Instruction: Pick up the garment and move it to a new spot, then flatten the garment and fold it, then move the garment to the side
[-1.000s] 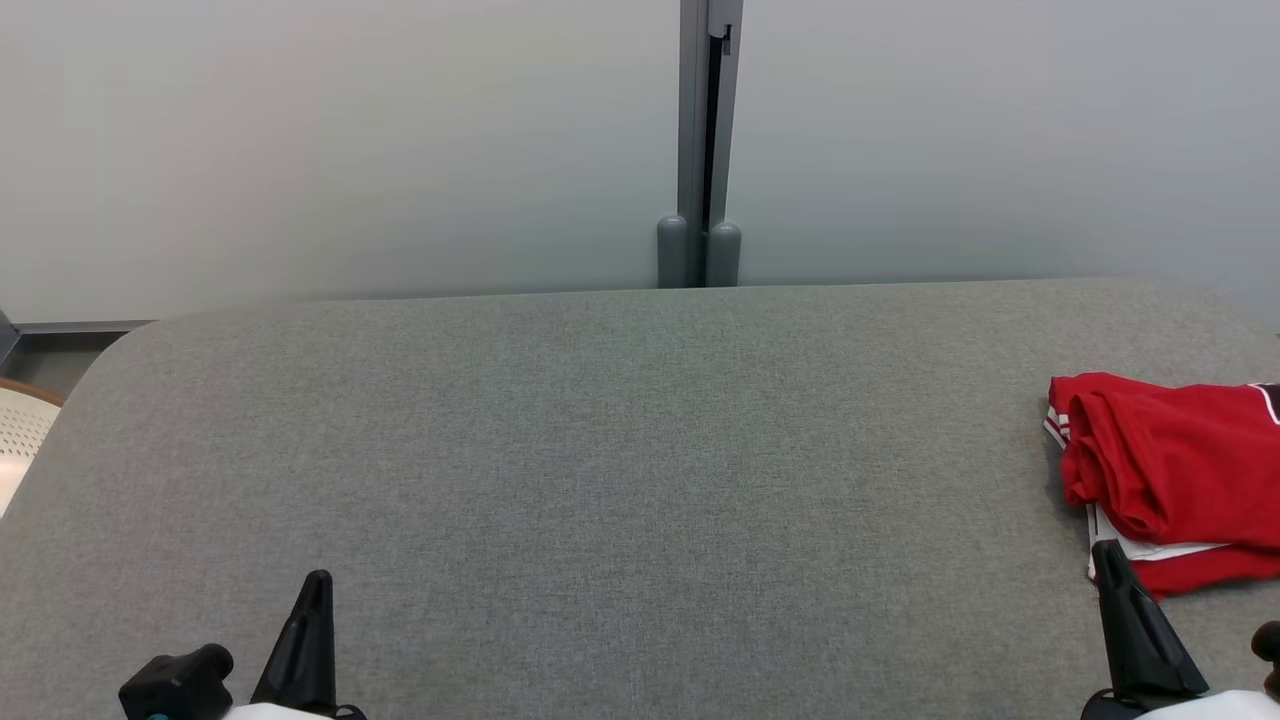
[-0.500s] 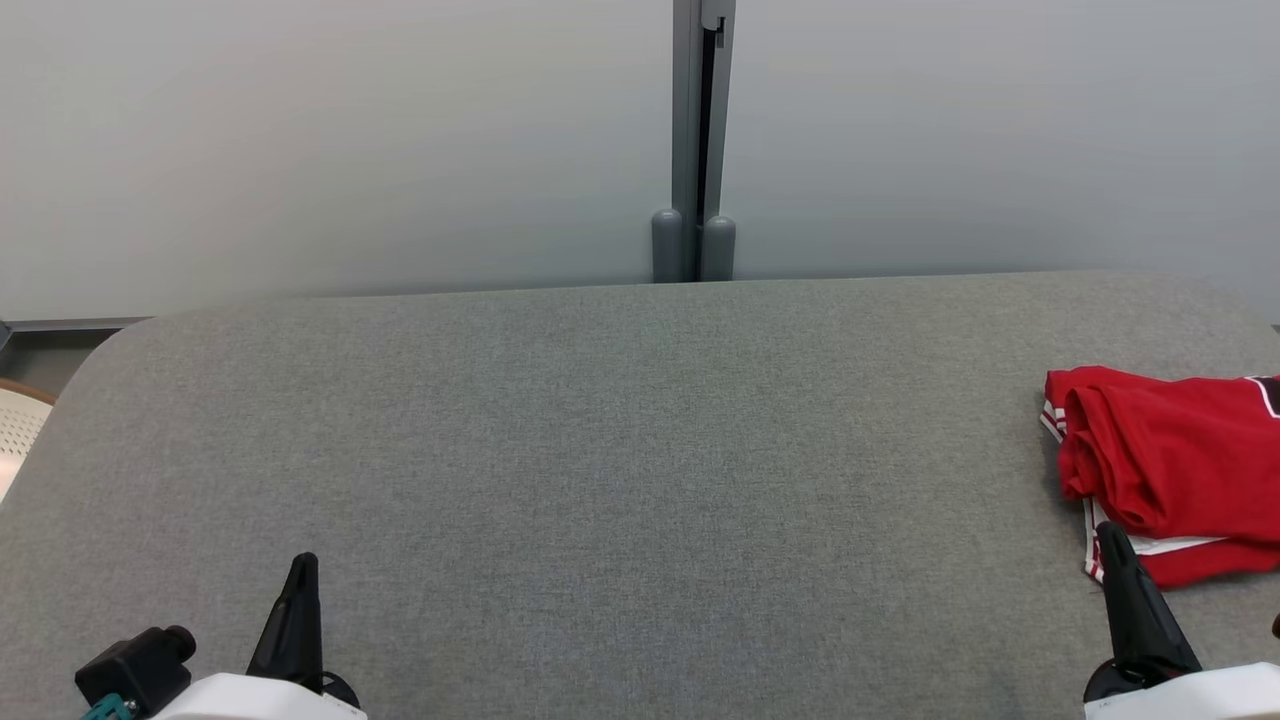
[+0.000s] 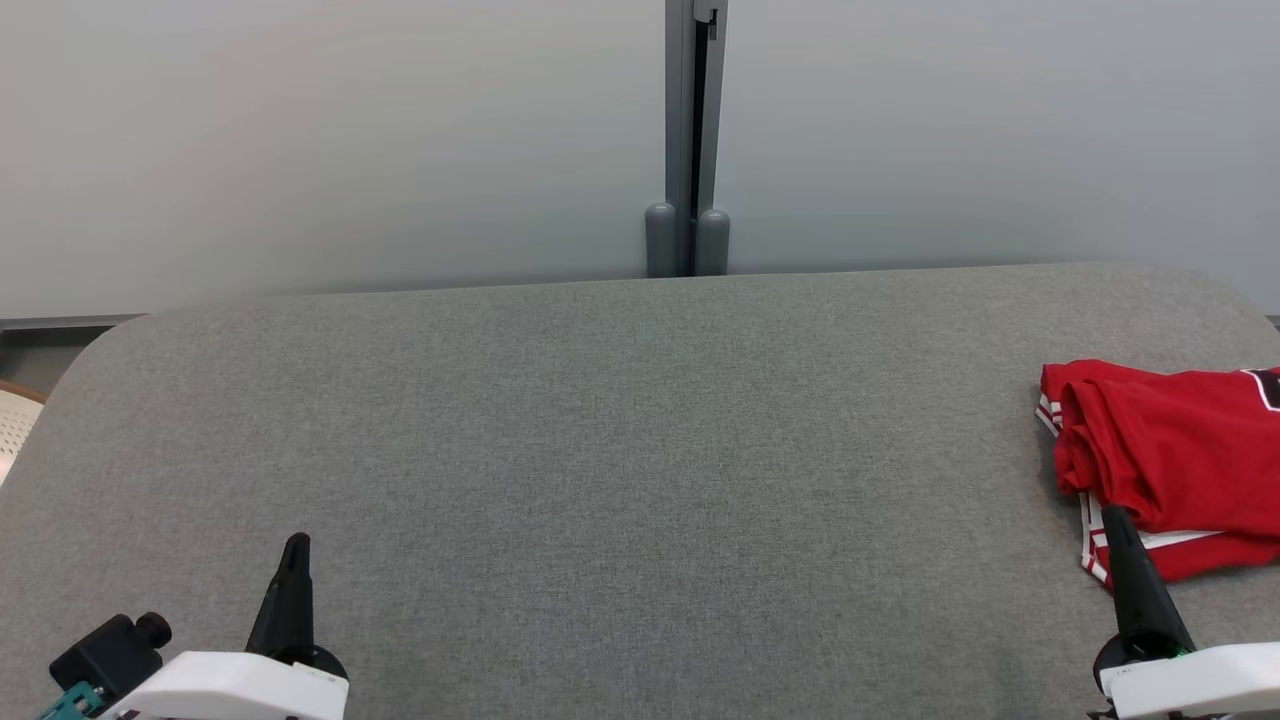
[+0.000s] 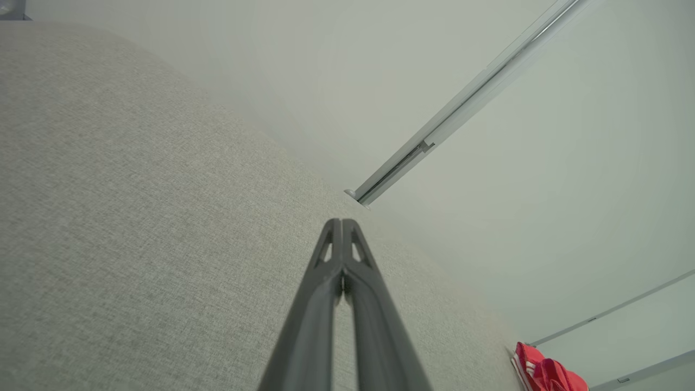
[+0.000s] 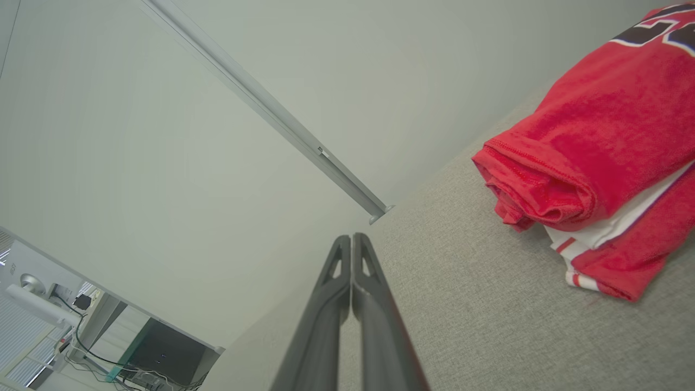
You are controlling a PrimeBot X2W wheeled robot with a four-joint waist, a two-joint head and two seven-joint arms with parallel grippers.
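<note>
The garment (image 3: 1165, 460) is a red jersey with white stripes, folded into a bundle at the right edge of the grey table (image 3: 620, 450); it also shows as the garment (image 5: 597, 146) and, small and far off, the garment (image 4: 545, 372). My right gripper (image 3: 1107, 515) stands at the lower right, shut and holding nothing, its tip just in front of the bundle's near edge. In its own view the right gripper (image 5: 352, 239) points left of the cloth. At the lower left my left gripper (image 3: 297, 545) is shut and empty over bare table, far from the garment; its wrist view shows the left gripper (image 4: 341, 224) with fingers pressed together.
A pale partition wall with a grey vertical post (image 3: 688, 140) runs behind the table's far edge. A perforated white chair (image 3: 12, 425) peeks in at the far left. The table's corners are rounded. A desk with cables (image 5: 108, 347) shows in the right wrist view.
The whole head view has shifted a little, so the camera has moved. More of both white forearms shows at the bottom edge, and both grippers stay shut. The garment lies unchanged.
</note>
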